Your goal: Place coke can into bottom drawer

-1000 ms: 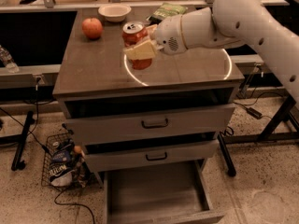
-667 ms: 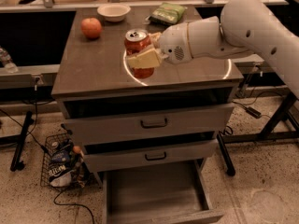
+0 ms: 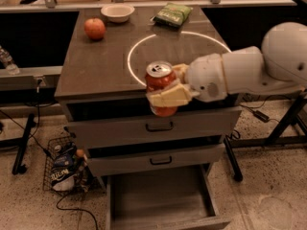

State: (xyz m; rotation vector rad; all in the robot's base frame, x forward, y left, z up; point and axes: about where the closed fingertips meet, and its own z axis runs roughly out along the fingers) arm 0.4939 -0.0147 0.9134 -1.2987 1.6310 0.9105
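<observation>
My gripper [image 3: 168, 87] is shut on the coke can [image 3: 159, 80], an orange-red can with a silver top, held upright. One cream finger crosses its front. The can hangs in the air at the cabinet's front edge, still higher than the cabinet top. The bottom drawer [image 3: 160, 202] is pulled open below it, a wide shallow grey tray with a bare floor. My white arm [image 3: 249, 71] reaches in from the right.
On the cabinet top [image 3: 96, 66] sit a red apple [image 3: 95, 28], a white bowl [image 3: 117, 12] and a green chip bag [image 3: 173, 13]. A wire basket [image 3: 64, 166] with packets stands on the floor at left. Black table legs [image 3: 283, 128] stand at right.
My gripper has carried the coke can from over the cabinet top forward to about the front edge, hardly any lower.
</observation>
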